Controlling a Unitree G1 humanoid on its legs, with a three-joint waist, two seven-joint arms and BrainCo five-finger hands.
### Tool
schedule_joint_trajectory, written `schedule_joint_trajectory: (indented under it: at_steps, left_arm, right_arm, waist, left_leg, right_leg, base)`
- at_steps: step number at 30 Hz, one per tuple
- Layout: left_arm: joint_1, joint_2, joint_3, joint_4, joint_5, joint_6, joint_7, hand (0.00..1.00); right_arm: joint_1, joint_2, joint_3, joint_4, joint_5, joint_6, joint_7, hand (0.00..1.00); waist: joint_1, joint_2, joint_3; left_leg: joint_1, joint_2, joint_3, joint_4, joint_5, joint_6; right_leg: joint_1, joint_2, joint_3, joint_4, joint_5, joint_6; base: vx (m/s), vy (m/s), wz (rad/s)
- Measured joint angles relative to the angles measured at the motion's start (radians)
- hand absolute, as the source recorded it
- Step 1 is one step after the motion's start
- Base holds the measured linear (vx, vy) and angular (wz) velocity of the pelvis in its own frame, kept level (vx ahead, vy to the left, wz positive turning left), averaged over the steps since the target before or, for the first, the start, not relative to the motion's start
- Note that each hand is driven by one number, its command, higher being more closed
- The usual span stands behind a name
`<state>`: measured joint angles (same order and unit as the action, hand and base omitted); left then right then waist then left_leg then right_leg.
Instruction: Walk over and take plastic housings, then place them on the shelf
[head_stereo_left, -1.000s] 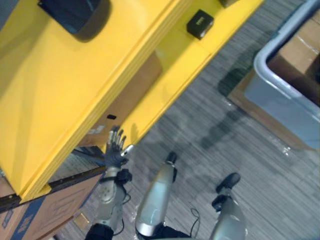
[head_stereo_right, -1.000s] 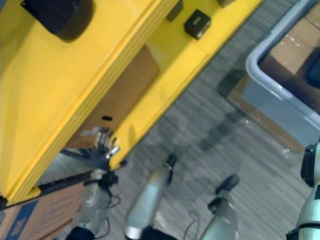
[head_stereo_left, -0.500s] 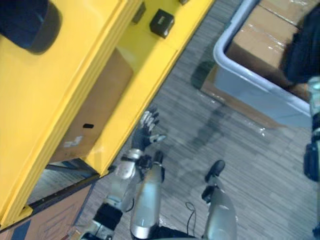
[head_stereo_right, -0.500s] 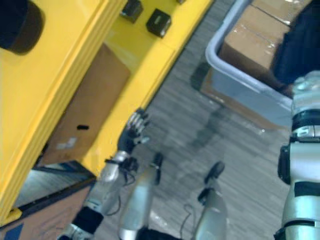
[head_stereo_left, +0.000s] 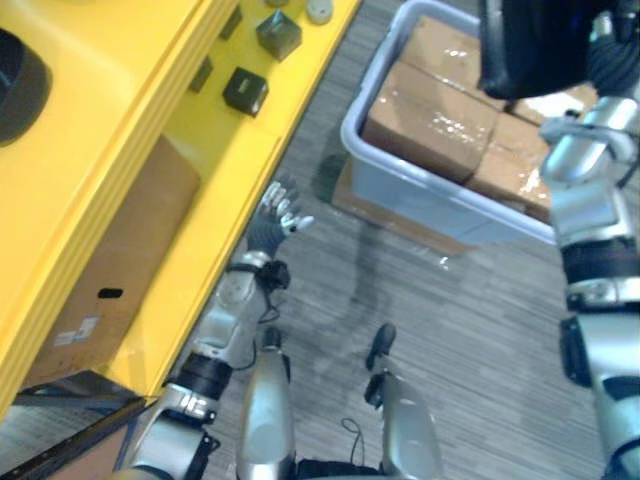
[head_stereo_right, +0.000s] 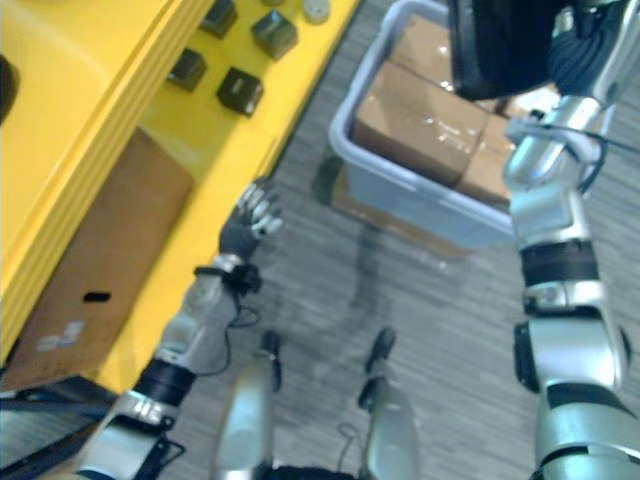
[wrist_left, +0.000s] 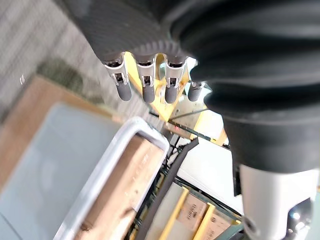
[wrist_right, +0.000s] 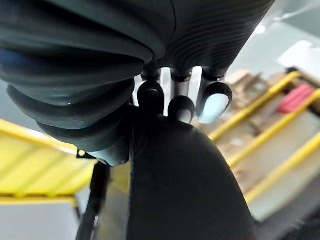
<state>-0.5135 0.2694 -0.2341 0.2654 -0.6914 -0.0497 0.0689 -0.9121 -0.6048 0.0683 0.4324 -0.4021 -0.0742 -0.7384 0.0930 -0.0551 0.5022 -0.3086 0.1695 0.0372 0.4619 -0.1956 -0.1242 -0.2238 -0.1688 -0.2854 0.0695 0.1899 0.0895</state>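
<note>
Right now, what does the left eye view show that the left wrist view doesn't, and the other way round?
The left eye view adds the yellow shelf with small dark housings on it, a cardboard box beneath it, and the right hand raised, gripping a large black housing. The left wrist view adds yellow racking beyond the bin. Both share the left hand, fingers straight and empty, and the grey bin holding taped boxes.
</note>
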Motion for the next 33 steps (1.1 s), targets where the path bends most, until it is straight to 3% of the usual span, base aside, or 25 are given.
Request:
schedule_joint_trajectory:
  at_steps: [4, 7, 13, 16, 22, 25, 27, 33]
  left_arm:
    - [-0.040, 0.002, 0.030, 0.000, -0.021, -0.002, 0.014, 0.00]
    - [-0.123, 0.004, 0.037, 0.000, -0.076, -0.010, 0.040, 0.00]
    - [-0.194, -0.005, 0.048, -0.001, -0.100, -0.101, 0.070, 0.00]
    - [-0.198, -0.018, 0.063, -0.001, -0.132, -0.123, 0.083, 0.00]
    - [-0.194, -0.050, 0.062, 0.000, -0.122, -0.117, 0.108, 0.00]
    - [-0.191, -0.051, 0.061, 0.000, -0.072, -0.093, 0.127, 0.00]
    - [-0.184, -0.051, 0.062, 0.006, -0.025, -0.065, 0.138, 0.00]
    - [-0.111, -0.060, 0.063, 0.049, 0.185, 0.000, 0.219, 0.00]
  right_arm:
    - [0.067, 0.046, -0.009, -0.127, -0.049, -0.024, 0.035, 1.00]
    - [0.108, 0.120, -0.006, -0.180, -0.106, -0.054, 0.073, 1.00]
    - [0.115, 0.141, 0.038, -0.181, -0.164, -0.108, 0.106, 1.00]
    - [0.130, 0.151, 0.053, -0.183, -0.166, -0.132, 0.107, 1.00]
    - [0.208, 0.193, 0.077, -0.191, -0.181, -0.179, 0.118, 1.00]
    - [0.238, 0.204, 0.100, -0.218, -0.210, -0.212, 0.126, 1.00]
    - [0.253, 0.213, 0.115, -0.241, -0.212, -0.233, 0.126, 1.00]
    - [0.283, 0.223, 0.130, -0.276, -0.223, -0.234, 0.126, 1.00]
  waist:
    - [-0.016, -0.020, -0.014]
    - [-0.028, -0.052, -0.033]
    - [-0.044, -0.054, -0.035]
    - [-0.045, -0.054, -0.035]
    - [-0.044, -0.065, -0.049]
    - [-0.040, -0.074, -0.056]
    - [-0.038, -0.076, -0.066]
    - [-0.035, -0.079, -0.136]
  left_leg:
    - [0.033, 0.003, 0.015, -0.022, 0.004, -0.006]
    - [0.049, 0.008, 0.024, -0.041, 0.015, -0.015]
    - [0.087, 0.005, 0.024, -0.088, 0.038, -0.025]
    - [0.089, 0.010, 0.023, -0.089, 0.040, -0.028]
    - [0.108, 0.014, 0.015, -0.087, 0.039, -0.029]
    - [0.115, 0.018, 0.013, -0.086, 0.038, -0.031]
    - [0.117, 0.021, 0.010, -0.084, 0.036, -0.032]
    - [0.118, 0.027, 0.010, -0.086, 0.032, -0.036]
  right_leg:
    - [0.018, 0.005, 0.012, -0.009, 0.000, 0.000]
    - [0.019, 0.011, 0.019, -0.014, 0.002, -0.002]
    - [0.048, 0.013, 0.016, -0.035, 0.006, -0.008]
    - [0.052, 0.017, 0.014, -0.040, 0.010, -0.012]
    - [0.088, 0.030, 0.008, -0.058, 0.014, -0.012]
    - [0.108, 0.037, 0.007, -0.082, 0.025, -0.012]
    - [0.116, 0.041, 0.006, -0.089, 0.025, -0.012]
    - [0.124, 0.049, 0.005, -0.109, 0.027, -0.012]
  base:
    - [0.02, 0.023, -0.09]
    - [0.01, 0.011, -0.07]
    - [0.00, 0.001, 0.01]
    - [0.00, 0.000, 0.00]
    - [0.01, 0.004, 0.04]
    - [0.00, 0.000, 0.00]
    - [-0.02, 0.008, 0.01]
    - [0.00, 0.004, 0.01]
